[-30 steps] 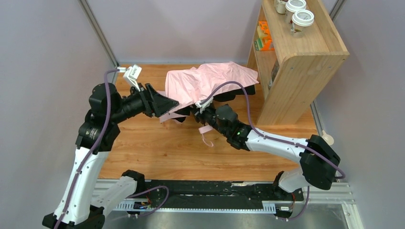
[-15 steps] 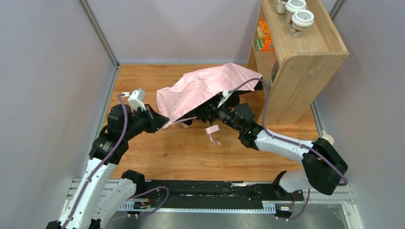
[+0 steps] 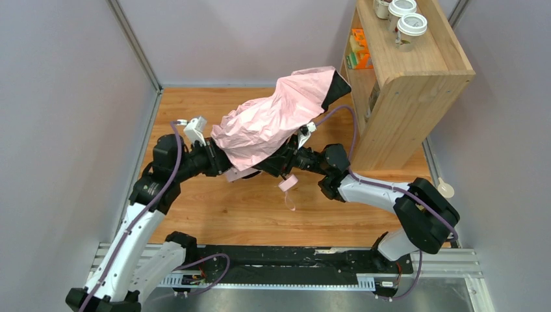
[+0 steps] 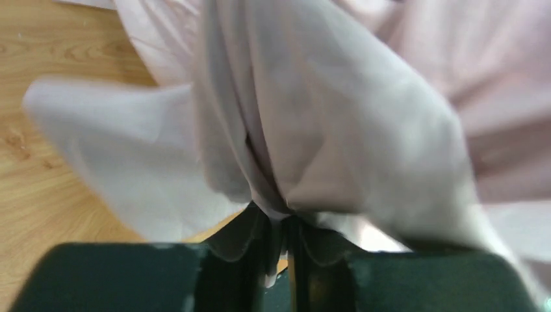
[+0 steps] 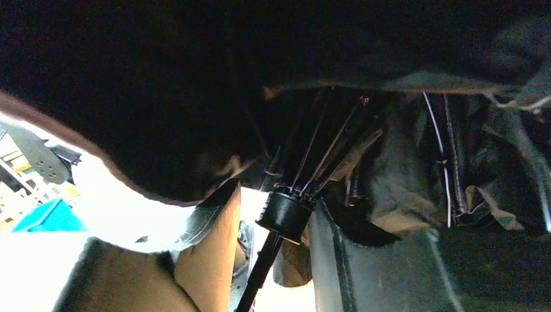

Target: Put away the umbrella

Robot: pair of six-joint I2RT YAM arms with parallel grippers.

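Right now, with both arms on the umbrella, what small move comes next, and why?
Probably slide the right gripper down the shaft, drawing the runner away from the canopy. Its fingers straddle that runner, the ribs look only partly folded, and the left gripper pinches the umbrella fabric, which should steady it.

Wood-grain tabletop (image 3: 195,214) is seen at centre, enclosed by plain grey walls (image 3: 65,97) on the left, back and right. A wooden shelf unit (image 3: 422,84) is placed at upper right, with lidded cups (image 3: 412,25) set on top.
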